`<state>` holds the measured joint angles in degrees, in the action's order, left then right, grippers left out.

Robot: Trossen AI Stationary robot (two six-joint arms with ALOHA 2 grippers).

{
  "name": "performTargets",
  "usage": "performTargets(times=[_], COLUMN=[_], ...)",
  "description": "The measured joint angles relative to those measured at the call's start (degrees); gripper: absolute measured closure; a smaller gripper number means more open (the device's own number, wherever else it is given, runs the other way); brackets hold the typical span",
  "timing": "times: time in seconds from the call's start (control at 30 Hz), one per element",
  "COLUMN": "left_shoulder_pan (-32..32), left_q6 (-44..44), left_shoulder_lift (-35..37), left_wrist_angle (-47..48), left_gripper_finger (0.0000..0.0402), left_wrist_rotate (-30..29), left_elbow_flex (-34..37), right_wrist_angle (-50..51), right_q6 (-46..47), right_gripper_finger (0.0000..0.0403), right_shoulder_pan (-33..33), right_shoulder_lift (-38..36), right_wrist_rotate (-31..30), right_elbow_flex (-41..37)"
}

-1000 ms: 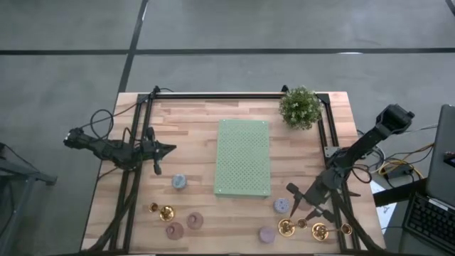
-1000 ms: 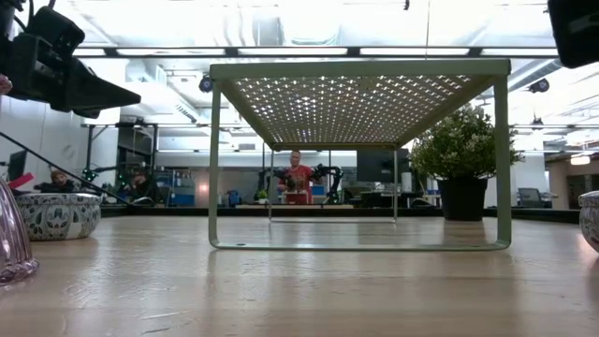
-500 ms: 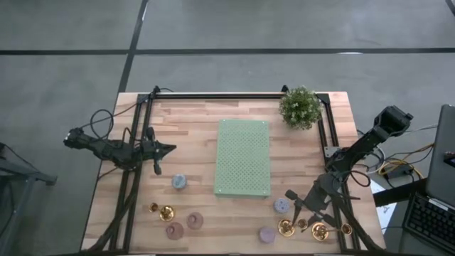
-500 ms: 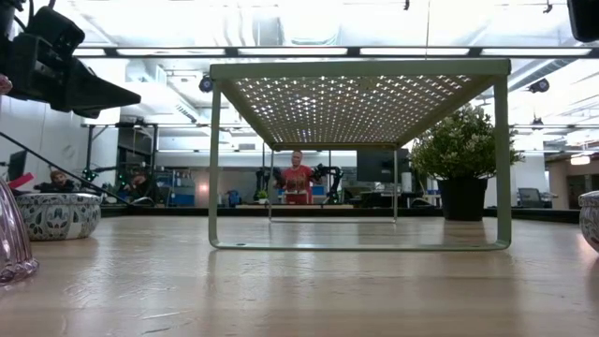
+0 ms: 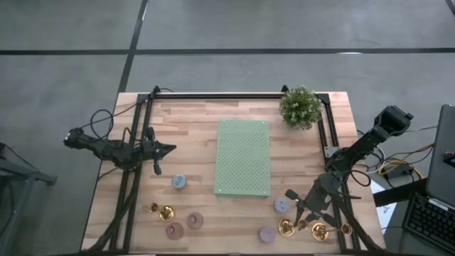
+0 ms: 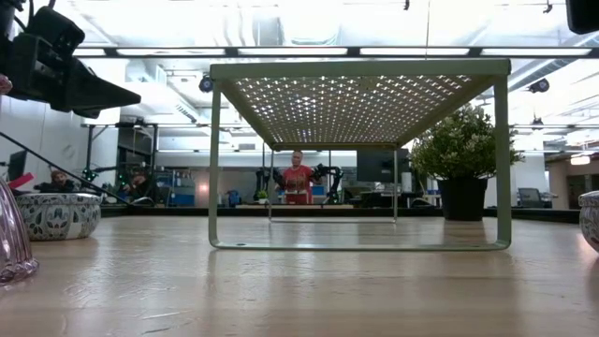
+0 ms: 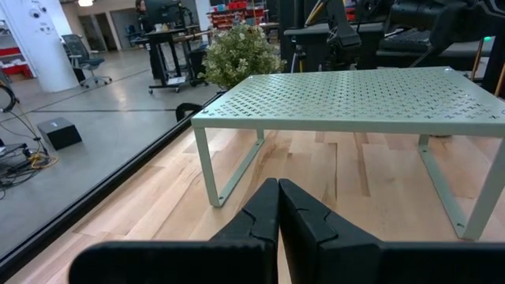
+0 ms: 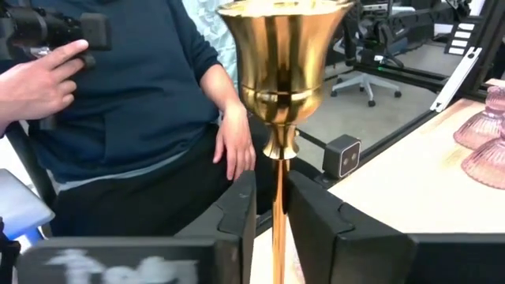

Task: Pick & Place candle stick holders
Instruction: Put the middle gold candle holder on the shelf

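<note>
Right wrist view shows the right gripper (image 8: 272,207) closing around the tall gold metal candle stick holder's (image 8: 280,71) thin stem at the table's near right corner; next, a straight lift seems required.

rack (image 5: 242,157): table (image 5: 192,121) centre | plant (image 5: 299,107): behind-right of rack | candle stick holders (image 5: 174,230): front, both sides

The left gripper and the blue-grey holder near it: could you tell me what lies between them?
Only bare wooden table, in the high view, between the left gripper and the blue-grey holder.
</note>
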<state>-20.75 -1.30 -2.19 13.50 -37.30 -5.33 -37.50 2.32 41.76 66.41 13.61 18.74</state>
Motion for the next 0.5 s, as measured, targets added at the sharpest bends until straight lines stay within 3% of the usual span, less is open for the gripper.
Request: performTargets(times=[0.23, 0.5], left_shoulder_pan=[0.0, 0.0], left_q6=[0.0, 0.0], left_shoulder_lift=[0.0, 0.0], left_wrist_angle=[0.0, 0.0], left_gripper_finger=[0.0387, 0.0388], left_wrist_rotate=[0.0, 0.0], left_elbow_flex=[0.0, 0.0], right_wrist_angle=[0.0, -0.4], right_q6=[-0.6, -1.0], right_gripper_finger=[0.0376, 0.0382], right_shoulder_pan=[0.0, 0.0], right_shoulder_lift=[0.0, 0.0], right_wrist_rotate=[0.0, 0.0], right_elbow_flex=[0.0, -0.1])
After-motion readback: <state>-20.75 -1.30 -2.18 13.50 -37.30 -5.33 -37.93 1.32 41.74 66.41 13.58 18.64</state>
